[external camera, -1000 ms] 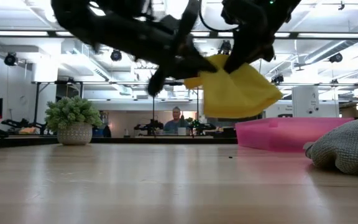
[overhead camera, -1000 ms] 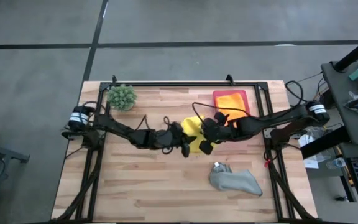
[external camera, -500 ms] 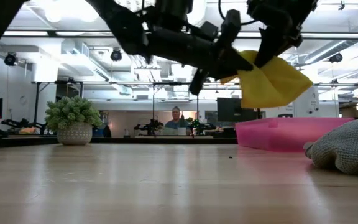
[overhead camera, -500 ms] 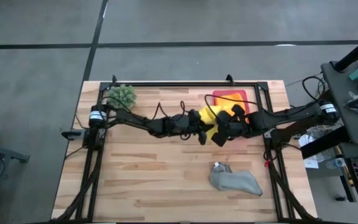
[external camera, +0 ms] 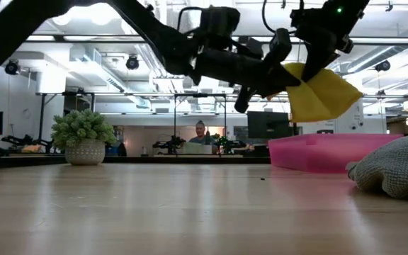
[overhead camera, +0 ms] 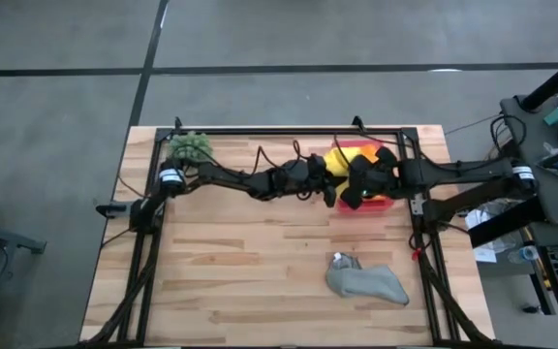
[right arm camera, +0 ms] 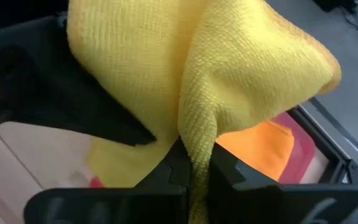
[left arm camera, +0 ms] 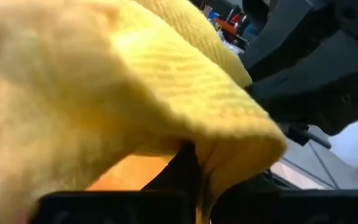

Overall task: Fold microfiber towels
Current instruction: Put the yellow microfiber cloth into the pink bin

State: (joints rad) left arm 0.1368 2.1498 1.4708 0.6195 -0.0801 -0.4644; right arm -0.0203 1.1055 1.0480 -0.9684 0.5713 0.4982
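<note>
From above, my left claw (overhead camera: 329, 182) and my right claw (overhead camera: 353, 190) have both swung toward the far right part of the table (overhead camera: 240, 281), carrying the yellow towel (overhead camera: 338, 161) from mid-table to over the pink tray (overhead camera: 387, 202). That tells me the fold is finished and what remains for this one is setting it down. I count one orange towel (overhead camera: 356, 151) already in the tray, one grey towel (overhead camera: 368, 281) crumpled on the near right of the table, and one spiky plant (overhead camera: 190, 148) at the far left corner. Three towels show here; no blue or lime one is visible.

From table height, the yellow towel (external camera: 322, 93) hangs in the air above the tray (external camera: 324, 151), clear of it, with both claws pressed shut on its upper edge. The grey towel (external camera: 397, 166) sits beside the tray, the plant (external camera: 83, 136) far left, and one person (external camera: 201, 134) stands in the room beyond.

Past my left wrist, yellow cloth (left arm camera: 135, 87) fills nearly everything, my fingers pinching a fold.

Past my right wrist, my fingers are pinching a gathered ridge of the yellow towel (right arm camera: 229, 81), with the orange towel (right arm camera: 260, 144) in the tray (right arm camera: 304, 146) directly beneath.
</note>
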